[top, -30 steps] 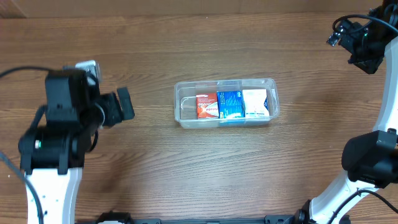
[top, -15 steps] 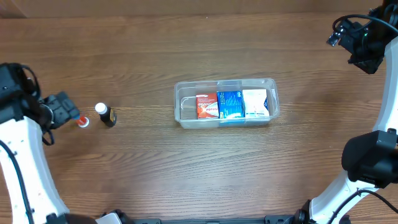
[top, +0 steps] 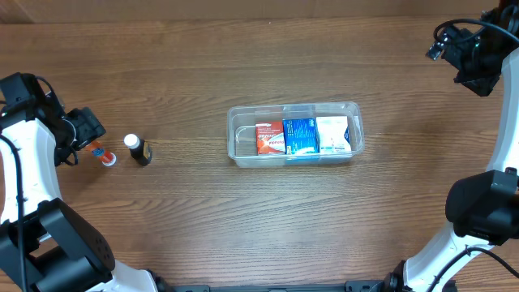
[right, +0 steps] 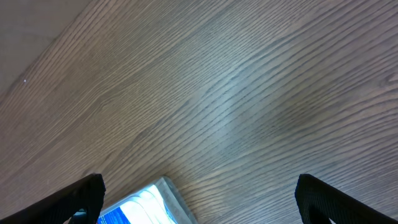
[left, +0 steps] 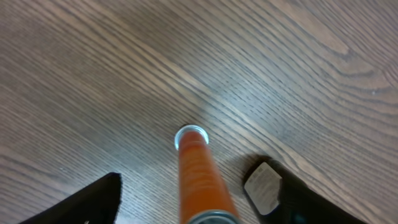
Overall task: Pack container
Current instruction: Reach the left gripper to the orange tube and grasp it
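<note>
Brown wooden bench [top: 243,227] carries the clear rectangular plastic container [top: 243,138] at centre; left hand [left: 186,198] at far left, fingers spread open; right hand [right: 211,199] open, far right corner; inside container, side by side: red-and-white carton [top: 270,138], blue carton [top: 299,136], white carton [top: 332,135]; small dark white-capped bottle [top: 138,150] just beside slim orange tube [top: 103,154], which sits between the left fingers.

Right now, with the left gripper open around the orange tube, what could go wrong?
The slim orange tube could slip or roll as the left gripper closes. The dark bottle stands close beside it and might get knocked over. The container has free room only at its left end, so placing may be tight.
</note>
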Robot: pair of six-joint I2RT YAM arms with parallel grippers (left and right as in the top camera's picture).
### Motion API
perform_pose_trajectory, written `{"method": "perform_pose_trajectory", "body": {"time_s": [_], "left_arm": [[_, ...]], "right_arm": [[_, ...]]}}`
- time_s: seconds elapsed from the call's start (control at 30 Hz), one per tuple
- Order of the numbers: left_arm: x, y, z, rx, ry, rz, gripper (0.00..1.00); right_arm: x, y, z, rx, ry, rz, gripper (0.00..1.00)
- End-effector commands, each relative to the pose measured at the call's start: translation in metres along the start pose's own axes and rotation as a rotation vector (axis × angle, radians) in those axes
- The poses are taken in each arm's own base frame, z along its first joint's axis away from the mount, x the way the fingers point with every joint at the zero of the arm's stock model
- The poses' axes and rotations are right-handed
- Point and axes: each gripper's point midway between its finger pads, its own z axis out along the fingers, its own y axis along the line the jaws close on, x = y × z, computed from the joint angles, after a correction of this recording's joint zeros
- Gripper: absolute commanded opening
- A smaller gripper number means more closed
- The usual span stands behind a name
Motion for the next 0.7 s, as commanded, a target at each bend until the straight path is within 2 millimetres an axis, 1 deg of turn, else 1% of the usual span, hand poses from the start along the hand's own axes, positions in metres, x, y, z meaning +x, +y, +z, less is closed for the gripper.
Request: {"method": "perform_pose_trajectory", "body": {"time_s": [0.0, 0.1, 0.3, 0.43, 0.47, 0.5, 0.57, 0.6, 0.63, 0.67], "left_arm": [[0.000, -0.008, -0.002, 0.015, 0.007, 0.036, 0.72], [0.006, -0.007, -0.002, 0.010, 0.032, 0.046, 0.75], [0.007, -0.005, -0.001, 0.003, 0.037, 0.069, 0.63], [0.010, -0.002, -0.001, -0.015, 0.048, 0.083, 0.47], [0.011, -0.001, -0.001, -0.016, 0.052, 0.083, 0.43], [0.012, -0.001, -0.001, -0.016, 0.057, 0.083, 0.43], [0.014, -0.001, -0.001, -0.019, 0.063, 0.082, 0.36], [0.014, 0.000, -0.001, -0.022, 0.065, 0.082, 0.31], [0.015, 0.000, -0.002, -0.022, 0.068, 0.085, 0.22], [0.015, 0.000, -0.003, -0.022, 0.070, 0.097, 0.17]], "right_arm": [[-0.006, 0.006, -0.020, -0.018, -0.054, -0.011, 1.00], [-0.006, 0.006, -0.020, -0.018, -0.054, -0.011, 1.00], [-0.006, 0.006, -0.020, -0.018, -0.054, -0.011, 1.00], [-0.006, 0.006, -0.020, -0.018, -0.054, -0.011, 1.00], [-0.006, 0.006, -0.020, -0.018, -0.054, -0.011, 1.00], [-0.006, 0.006, -0.020, -0.018, -0.054, -0.011, 1.00], [-0.006, 0.006, -0.020, -0.018, -0.054, -0.011, 1.00], [-0.006, 0.006, -0.020, -0.018, -0.054, -0.011, 1.00], [-0.006, 0.006, -0.020, -0.018, -0.054, -0.011, 1.00], [-0.006, 0.006, -0.020, -0.018, -0.054, -0.011, 1.00]]}}
